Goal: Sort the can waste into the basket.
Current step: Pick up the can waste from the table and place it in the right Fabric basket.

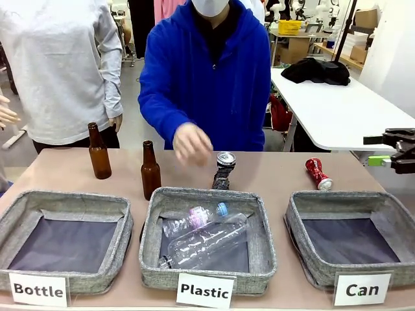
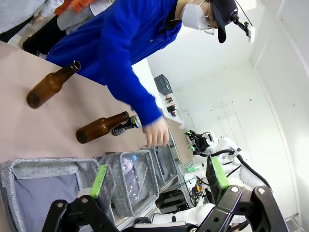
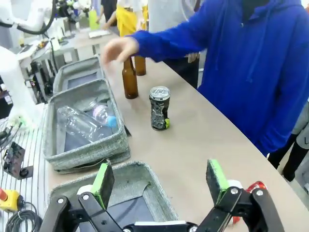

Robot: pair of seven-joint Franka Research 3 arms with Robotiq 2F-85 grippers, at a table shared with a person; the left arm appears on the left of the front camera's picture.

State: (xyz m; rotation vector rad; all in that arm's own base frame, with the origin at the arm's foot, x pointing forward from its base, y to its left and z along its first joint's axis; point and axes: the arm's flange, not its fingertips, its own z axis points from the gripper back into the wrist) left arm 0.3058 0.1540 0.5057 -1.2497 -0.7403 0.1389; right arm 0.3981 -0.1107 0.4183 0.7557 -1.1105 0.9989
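Observation:
The black crushed can (image 1: 224, 170) stands upright on the table just behind the middle basket, also seen in the right wrist view as the black can (image 3: 159, 108). The red crushed can (image 1: 318, 173) lies behind the grey "Can" basket (image 1: 343, 196), whose dark bottom is bare. My right gripper (image 1: 389, 150) hovers open at the table's right edge; in its wrist view the right gripper (image 3: 159, 181) is above the Can basket's rim (image 3: 130, 169), and the red can (image 3: 254, 186) peeks out beside one finger. My left gripper (image 2: 159, 179) is open, holding nothing, above the baskets.
The person's hand (image 1: 192, 142) hovers just left of the black can. Two brown bottles (image 1: 99, 152) (image 1: 150, 170) stand behind the baskets. The "Plastic" basket (image 1: 152, 253) holds clear plastic bottles (image 1: 204, 236). The "Bottle" basket (image 1: 65, 201) is at the left.

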